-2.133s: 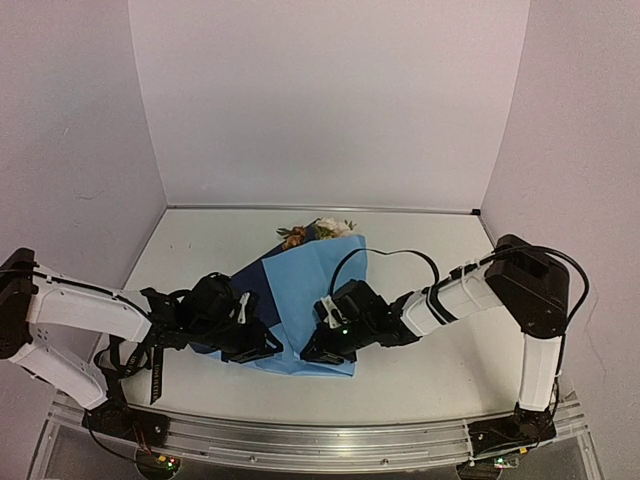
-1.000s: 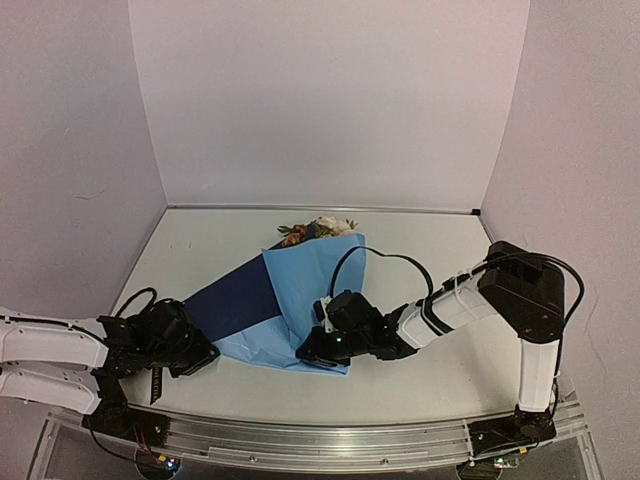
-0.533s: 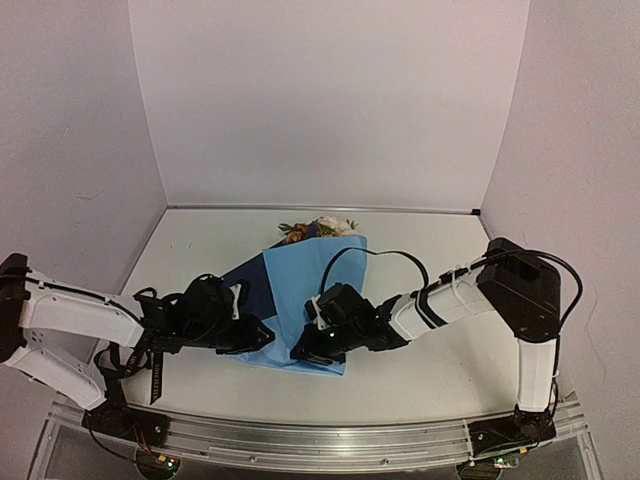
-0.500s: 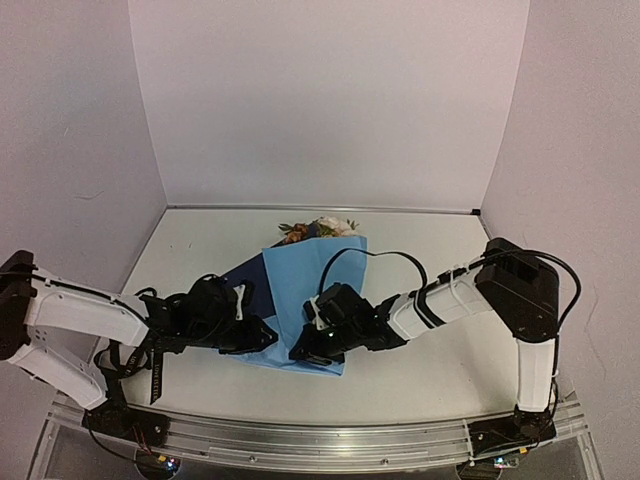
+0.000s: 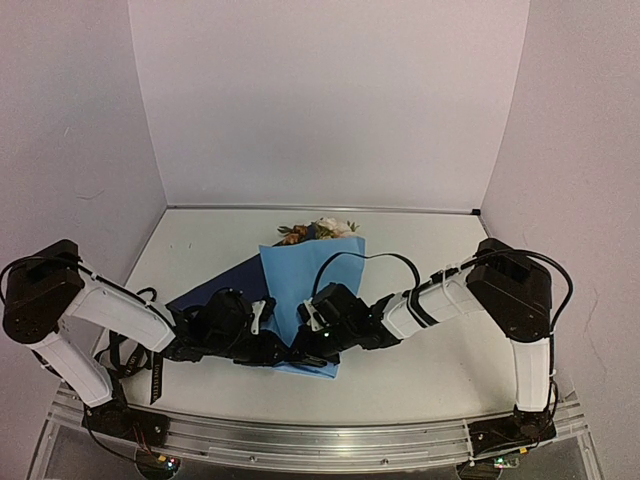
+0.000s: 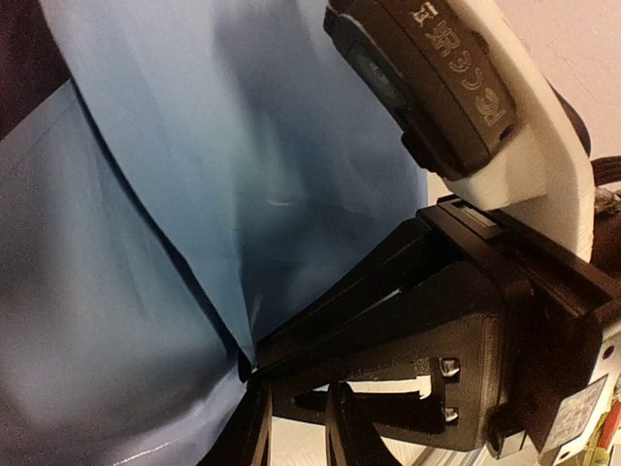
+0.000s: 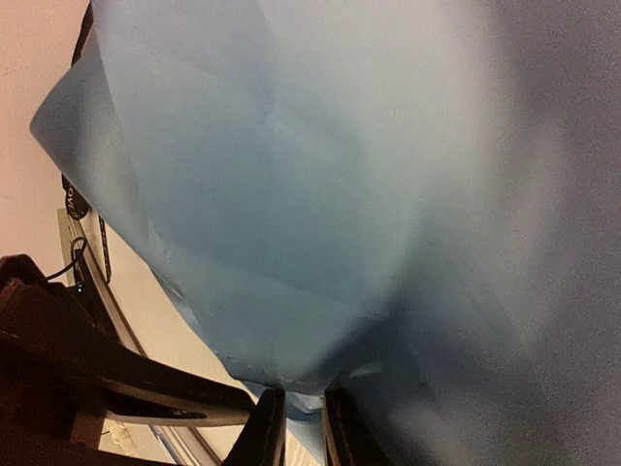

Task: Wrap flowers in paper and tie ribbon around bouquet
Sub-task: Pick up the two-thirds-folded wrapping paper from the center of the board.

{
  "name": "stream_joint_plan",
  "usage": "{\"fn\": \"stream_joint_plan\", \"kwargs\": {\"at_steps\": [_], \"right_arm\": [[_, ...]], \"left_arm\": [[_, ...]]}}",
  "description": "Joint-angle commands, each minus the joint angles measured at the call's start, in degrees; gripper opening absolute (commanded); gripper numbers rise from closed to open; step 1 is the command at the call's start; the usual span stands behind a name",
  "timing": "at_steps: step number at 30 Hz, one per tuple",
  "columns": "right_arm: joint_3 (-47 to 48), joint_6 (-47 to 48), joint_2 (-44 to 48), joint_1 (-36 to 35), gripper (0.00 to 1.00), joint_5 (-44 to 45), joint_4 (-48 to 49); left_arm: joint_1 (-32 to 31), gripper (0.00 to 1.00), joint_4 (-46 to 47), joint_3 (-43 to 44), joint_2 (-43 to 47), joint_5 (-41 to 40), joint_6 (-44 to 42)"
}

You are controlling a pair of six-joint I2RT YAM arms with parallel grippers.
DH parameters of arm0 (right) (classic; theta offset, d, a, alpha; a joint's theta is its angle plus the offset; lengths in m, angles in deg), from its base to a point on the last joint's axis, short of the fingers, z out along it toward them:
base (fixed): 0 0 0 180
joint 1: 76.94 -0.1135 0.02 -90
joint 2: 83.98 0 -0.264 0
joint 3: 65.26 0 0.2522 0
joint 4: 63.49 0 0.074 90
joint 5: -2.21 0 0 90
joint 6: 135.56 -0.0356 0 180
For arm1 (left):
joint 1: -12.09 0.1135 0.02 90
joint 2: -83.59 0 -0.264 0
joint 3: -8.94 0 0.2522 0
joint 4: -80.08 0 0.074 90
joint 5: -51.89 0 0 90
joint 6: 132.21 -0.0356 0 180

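Observation:
The light blue paper [image 5: 300, 290] lies wrapped in a cone round the flowers [image 5: 322, 229], whose cream and orange blooms show at its far end. A dark navy flap [image 5: 215, 290] spreads out to the left. My right gripper [image 5: 303, 349] is shut on the near folded edge of the paper [image 7: 291, 194], pinched between its fingers [image 7: 267, 427]. My left gripper [image 5: 272, 348] sits right beside it at the same edge. Its jaws stand narrowly apart with table showing between them, and the paper [image 6: 194, 146] touches one fingertip [image 6: 247, 388]; the tips are hidden. The black ribbon [image 5: 156, 374] lies by the left arm's base.
The right arm's black cable [image 5: 380, 258] loops over the paper's right side. A metal rail [image 5: 300, 440] runs along the near table edge. Walls close in the table at the back and on both sides.
My left arm has swung in from the left to the paper's near edge, beside the right gripper. The right gripper has shifted slightly left with the paper.

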Motion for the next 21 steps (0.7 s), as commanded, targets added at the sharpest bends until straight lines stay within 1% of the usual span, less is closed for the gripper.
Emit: {"fn": "stream_joint_plan", "kwargs": {"at_steps": [1,9,14,17,21], "right_arm": [[-2.97,1.39,-0.17,-0.12,0.14,3.24,-6.07],[-3.34,1.15,-0.82,-0.17,0.14,3.34,-6.07],[-3.60,1.12,-0.84,-0.10,0.14,3.09,-6.08],[-3.93,1.12,-0.86,-0.12,0.14,2.97,-6.08],[-4.34,1.12,-0.78,-0.10,0.14,2.81,-6.01]], "left_arm": [[-0.42,0.20,1.43,-5.09,1.33,-1.24,2.24],[-0.45,0.20,-1.28,-9.43,3.98,-4.73,5.11],[-0.21,0.25,-5.42,-9.87,6.84,-10.60,8.58],[0.89,0.27,-6.53,-10.00,8.23,-12.48,10.46],[3.96,0.28,-6.44,-10.98,9.64,-12.75,12.30]]}}
